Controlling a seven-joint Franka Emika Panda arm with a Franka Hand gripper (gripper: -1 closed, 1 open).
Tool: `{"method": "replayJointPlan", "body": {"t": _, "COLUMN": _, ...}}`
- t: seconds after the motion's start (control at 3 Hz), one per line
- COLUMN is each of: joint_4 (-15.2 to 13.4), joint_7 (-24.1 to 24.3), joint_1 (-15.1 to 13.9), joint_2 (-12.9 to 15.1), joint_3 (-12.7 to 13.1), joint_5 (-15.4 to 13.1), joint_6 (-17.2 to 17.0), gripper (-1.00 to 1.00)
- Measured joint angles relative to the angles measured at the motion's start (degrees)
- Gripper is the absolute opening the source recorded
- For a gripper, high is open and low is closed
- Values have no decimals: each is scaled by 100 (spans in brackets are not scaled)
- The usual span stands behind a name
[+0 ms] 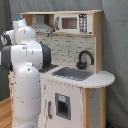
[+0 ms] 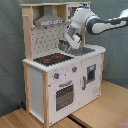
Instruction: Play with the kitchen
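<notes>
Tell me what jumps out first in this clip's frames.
The tall white and wood kitchen fills both exterior views, its black stovetop with red rings on the second exterior view's left. The white robot arm reaches in from the second exterior view's right, its pincer hanging above the counter between stovetop and sink.

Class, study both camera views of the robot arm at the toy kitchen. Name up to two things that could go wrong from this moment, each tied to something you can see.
1. The gripper hangs low over the counter, between the stovetop and the sink; a further descent might knock the kitchen.
2. In the first exterior view the arm's bulk hides the stovetop side, so contact there might go unseen from that camera.
</notes>
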Motion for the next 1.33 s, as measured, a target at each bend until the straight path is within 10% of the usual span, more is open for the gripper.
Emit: {"method": "replayJointPlan", "body": {"t": 1.33, "joint_4": 525, "joint_7": 116, "joint_1": 1270, "joint_2": 1422, "joint_3": -566, "joint_5": -1456, "joint_6": -60, "gripper": -100}}
